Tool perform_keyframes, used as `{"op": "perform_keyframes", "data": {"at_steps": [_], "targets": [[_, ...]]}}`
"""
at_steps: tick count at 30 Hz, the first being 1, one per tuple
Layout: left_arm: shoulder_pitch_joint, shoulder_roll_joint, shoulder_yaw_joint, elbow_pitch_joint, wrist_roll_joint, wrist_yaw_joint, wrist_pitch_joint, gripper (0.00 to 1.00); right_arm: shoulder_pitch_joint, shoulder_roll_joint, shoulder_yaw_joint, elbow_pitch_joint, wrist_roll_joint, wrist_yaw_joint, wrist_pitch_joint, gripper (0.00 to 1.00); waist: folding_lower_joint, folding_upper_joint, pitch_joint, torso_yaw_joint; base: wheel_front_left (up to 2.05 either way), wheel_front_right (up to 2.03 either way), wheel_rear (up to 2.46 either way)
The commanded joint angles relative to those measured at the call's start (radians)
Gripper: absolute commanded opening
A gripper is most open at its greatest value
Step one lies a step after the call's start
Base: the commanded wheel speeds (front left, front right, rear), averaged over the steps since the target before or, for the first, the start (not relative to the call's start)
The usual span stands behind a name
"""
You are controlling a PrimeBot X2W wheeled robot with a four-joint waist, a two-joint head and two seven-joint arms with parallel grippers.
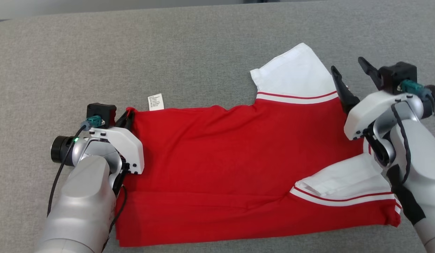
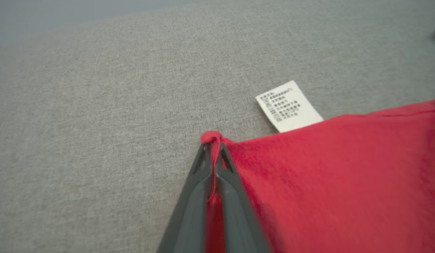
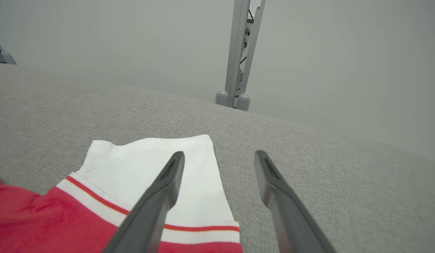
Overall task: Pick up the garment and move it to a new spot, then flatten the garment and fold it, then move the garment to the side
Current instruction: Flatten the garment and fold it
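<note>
Your left hand (image 2: 213, 147) is clamped shut on the shirt (image 1: 221, 151). It pinches the far hem corner just beside the label (image 2: 289, 105), and a small nub of red cloth pokes out past the fingertips. Your right hand (image 3: 219, 154) stands wide open and holds nothing. It hovers over the far sleeve (image 3: 150, 165), with one finger above the white cloth and the other above the bare desk (image 1: 203, 42). The shirt lies spread across the middle of the desk, with the near sleeve (image 1: 344, 179) turned in over the red body.

The main risk, as I judge it, is lifting on one grip. If you raise the left hand before the right has cloth, the shirt will swing round that corner and the tucked sleeve will flop out. The left pinch is also thin (whether it holds one layer or two I cannot tell), so a quick pull could slip it free. On the right, the fingers straddle the sleeve's edge. Close there and you may catch only the rim, or the sleeve alone, and the body will sag and crease.
</note>
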Motion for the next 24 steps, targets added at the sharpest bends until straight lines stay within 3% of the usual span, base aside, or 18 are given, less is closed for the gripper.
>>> {"op": "perform_keyframes", "data": {"at_steps": [1, 9, 16, 24], "targets": [[-0.008, 0.009, -0.010, 0.010, 0.001, 0.004, -0.008, 0.00, -0.051, -0.012, 0.022, 0.037, 0.021, 0.000, 0.032, 1.00, 0.0000, 0.0000, 0.019, 0.030, 0.00, 0.00, 0.00], [-0.030, -0.006, -0.064, -0.025, -0.012, -0.008, -0.067, 0.00, -0.225, -0.042, 0.095, 0.209, 0.091, 0.000, 0.167, 1.00, 0.0000, 0.0000, 0.071, 0.119, 0.00, 0.00, 0.00], [-0.016, -0.008, -0.197, -0.120, -0.123, -0.030, -0.078, 0.00, -0.336, -0.078, 0.113, 0.331, 0.142, 0.000, 0.247, 1.00, 0.0000, 0.0000, 0.113, 0.187, 0.00, 0.00, 0.00], [-0.016, -0.010, -0.352, -0.198, -0.247, 0.015, -0.069, 0.00, -0.405, -0.100, 0.169, 0.412, 0.168, 0.000, 0.321, 1.00, 0.0000, 0.0000, 0.144, 0.227, 0.00, 0.00, 0.00]]}}
